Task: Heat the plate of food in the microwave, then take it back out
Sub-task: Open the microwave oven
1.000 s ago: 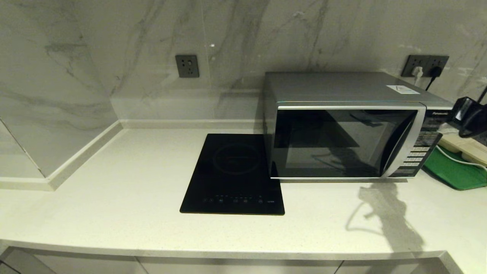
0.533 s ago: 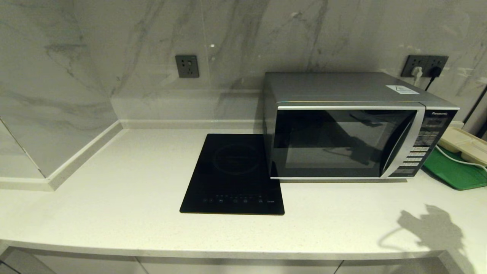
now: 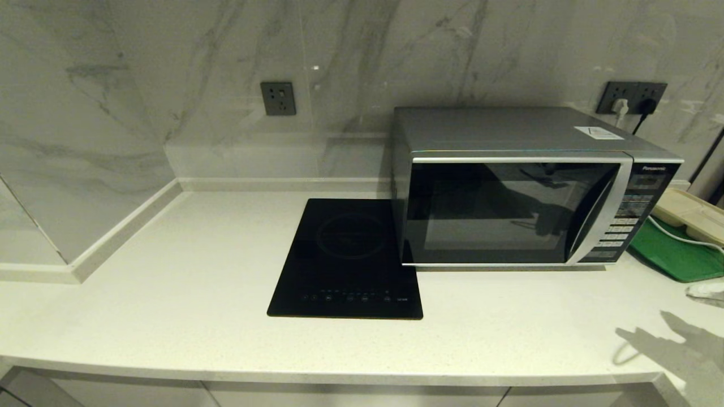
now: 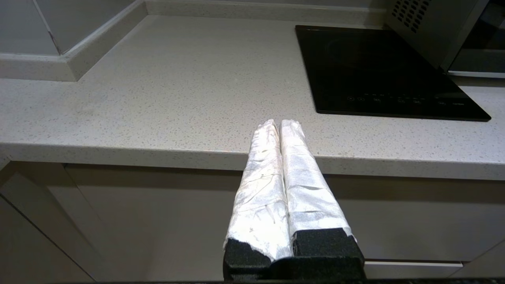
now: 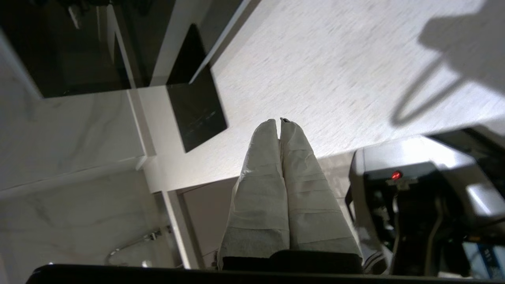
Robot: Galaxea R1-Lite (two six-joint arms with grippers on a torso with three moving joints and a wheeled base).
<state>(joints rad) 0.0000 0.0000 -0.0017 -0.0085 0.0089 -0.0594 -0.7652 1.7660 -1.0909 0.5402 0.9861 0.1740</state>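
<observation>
The silver microwave point(image 3: 509, 192) stands on the counter at the right with its dark glass door closed. The plate of food is not in view; nothing shows through the glass. My right gripper point(image 5: 280, 120) is shut and empty, hanging over the counter's front right part. Only its white taped tip point(image 3: 704, 290) shows at the right edge of the head view. Its shadow falls on the counter near the corner. My left gripper point(image 4: 279, 122) is shut and empty, parked in front of the counter edge, above the height of the counter top.
A flat black induction cooktop point(image 3: 348, 257) lies just left of the microwave. A green tray point(image 3: 676, 254) and a beige compartment tray point(image 3: 687, 217) sit at the far right with a white cable. A raised ledge point(image 3: 113, 237) borders the left side.
The right gripper was up beside the microwave's keypad a second ago. It has pulled back and down to the counter's right front, and its shadow slid right with it. The left arm stayed still.
</observation>
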